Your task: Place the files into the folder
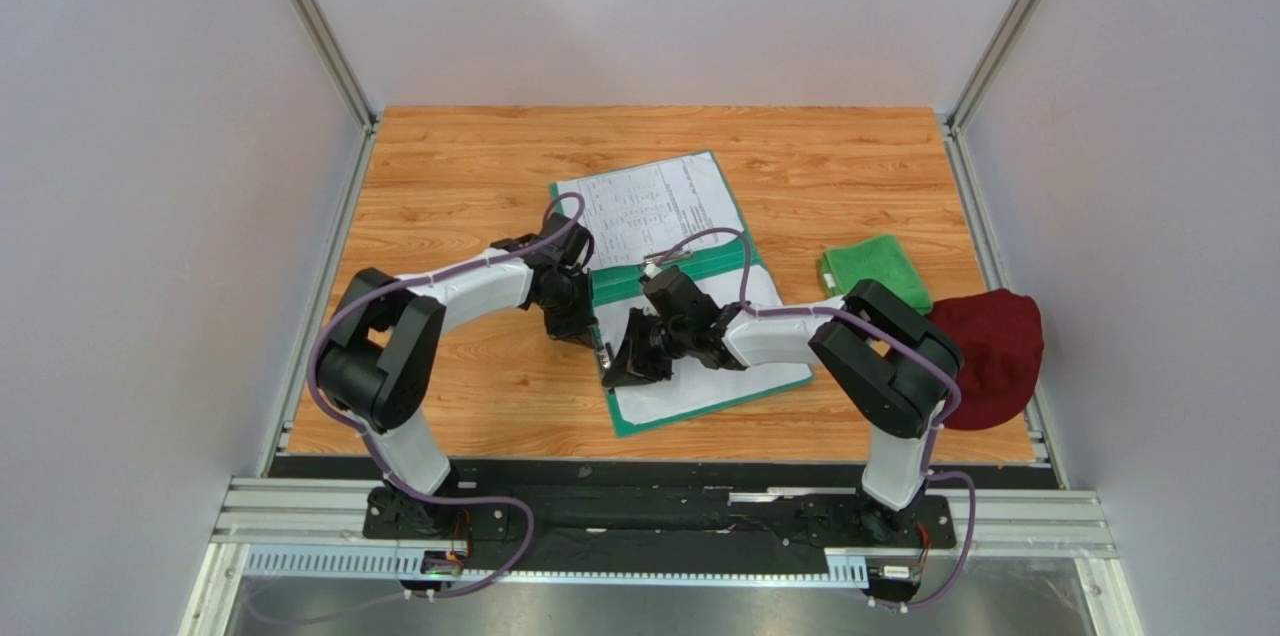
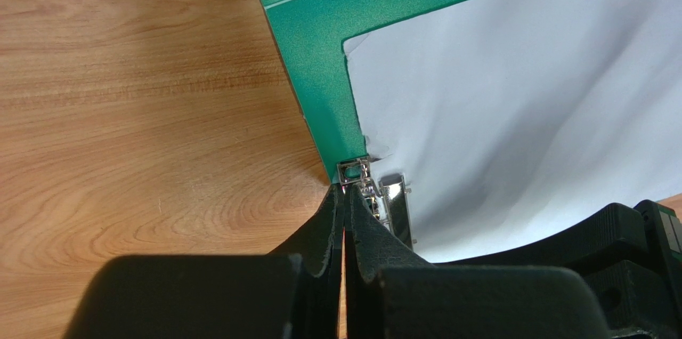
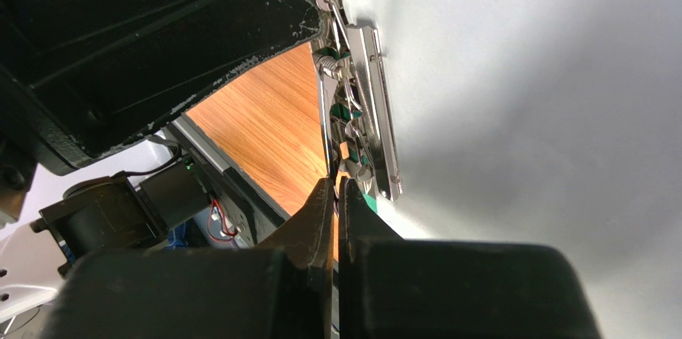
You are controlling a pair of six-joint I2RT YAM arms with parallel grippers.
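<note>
A thin teal-green plastic folder (image 1: 628,285) lies open on the wooden bench (image 1: 451,171). A white sheet printed in black text and tables (image 1: 654,201) rests on the half beyond both pairs of jaws, and a blank white sheet (image 1: 699,378) on the half under and right of them. The left jaws and the right jaws meet at the folder's near left edge, close together. The left jaws are fully closed, tips against the end of a shiny metal spring clip (image 2: 394,195) at the folder's left edge; whether they pinch it cannot be told. The right jaws are closed too, a thin wire of that clip (image 3: 372,115) running down to their tips. A bright green folded cloth (image 1: 875,270) and a dark red cloth (image 1: 992,351) lie well right of the right jaws.
</note>
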